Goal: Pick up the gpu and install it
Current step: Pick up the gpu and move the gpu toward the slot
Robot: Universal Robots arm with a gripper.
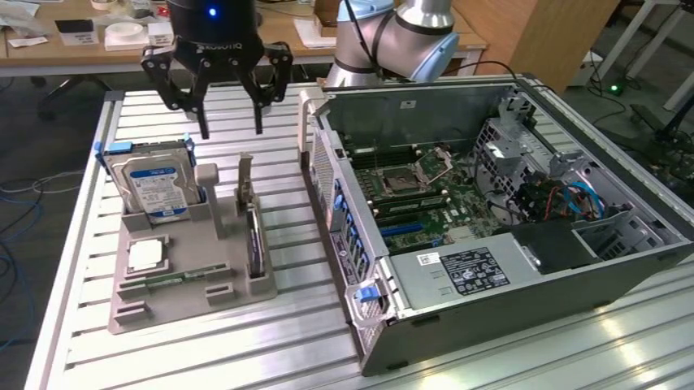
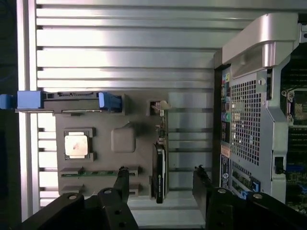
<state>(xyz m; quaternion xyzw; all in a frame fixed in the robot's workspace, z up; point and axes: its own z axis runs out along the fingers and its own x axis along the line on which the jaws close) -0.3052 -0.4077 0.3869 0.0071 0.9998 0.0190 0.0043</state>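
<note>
— So, gripper (image 1: pixel 230 130) state?
— Jaws spread wide, nothing held. It hangs above the far end of the grey holder (image 1: pixel 174 305).
— And the gpu (image 1: pixel 256 244)?
— On edge in the holder's slot, between the hard drive (image 1: pixel 158 185) and the open PC case (image 1: pixel 488 203). Wrist view puts it between the fingertips (image 2: pixel 122 172), lower down, no contact.

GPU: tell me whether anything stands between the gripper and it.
Nothing visible does. The gripper hangs open above the gpu, which stands on edge in the grey holder; the hard drive stands apart, to the exterior view's left.
</note>
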